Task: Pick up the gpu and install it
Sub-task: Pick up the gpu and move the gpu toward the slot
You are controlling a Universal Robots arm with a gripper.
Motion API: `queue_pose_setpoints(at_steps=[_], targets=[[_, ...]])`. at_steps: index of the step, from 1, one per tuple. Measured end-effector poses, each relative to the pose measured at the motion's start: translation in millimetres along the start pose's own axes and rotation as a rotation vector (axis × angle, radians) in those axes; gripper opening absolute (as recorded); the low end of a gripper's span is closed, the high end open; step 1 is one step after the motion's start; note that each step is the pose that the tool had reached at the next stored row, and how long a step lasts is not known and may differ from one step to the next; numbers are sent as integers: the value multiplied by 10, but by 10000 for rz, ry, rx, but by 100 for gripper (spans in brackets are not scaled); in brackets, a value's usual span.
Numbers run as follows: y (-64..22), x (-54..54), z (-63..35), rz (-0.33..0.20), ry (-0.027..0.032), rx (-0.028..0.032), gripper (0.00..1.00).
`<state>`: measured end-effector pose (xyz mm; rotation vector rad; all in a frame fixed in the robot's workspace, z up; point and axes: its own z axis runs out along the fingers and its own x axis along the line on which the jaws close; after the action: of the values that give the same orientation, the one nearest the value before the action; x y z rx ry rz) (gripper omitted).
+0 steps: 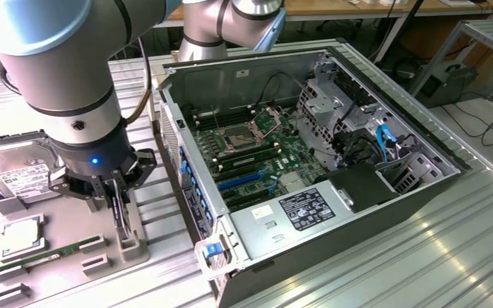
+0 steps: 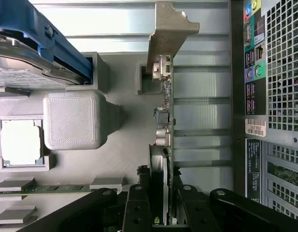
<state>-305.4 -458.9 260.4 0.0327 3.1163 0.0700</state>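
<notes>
— From the exterior: open computer case on its side, motherboard bared. And from the wrist?
— Rear panel of that case, ports and grille (a pale label among them), plus the card seen edge-on.
— Arm?
— Reaching straight down over the grey tray at the exterior view's left, gripper pointing at the tray floor.
— Jaws?
— Drawn narrow, clamped on the gpu, fingers pressing both faces.
— Lying how?
— Held on edge above a tray slot just beside the case, long axis level and parallel to the rear panel, silver bracket at the end away from the grip.
</notes>
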Motion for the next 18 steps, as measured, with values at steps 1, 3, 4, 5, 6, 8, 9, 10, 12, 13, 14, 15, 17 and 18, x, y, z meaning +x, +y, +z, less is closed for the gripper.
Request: queue_pose_setpoints(at_steps=[1,3,4,5,6,8,9,10,12,13,14,15,17,18], targets=[[1,0,-22,0,0,1,27],[3,-1,-57,0,0,1,27],[3,-2,-70,0,0,1,27],[4,-2,-81,0,0,0,27],[4,-2,-92,0,0,1,27],[5,-3,-114,0,0,0,27],[6,-3,-125,0,0,0,27],[6,-3,-136,0,0,1,27],[7,-4,-159,0,0,0,27],[8,-4,-171,0,0,1,27],[9,-4,-186,0,0,0,27],[9,-5,-199,0,0,0,27],[10,-5,-218,0,0,0,27],[10,-6,-228,0,0,1,27]])
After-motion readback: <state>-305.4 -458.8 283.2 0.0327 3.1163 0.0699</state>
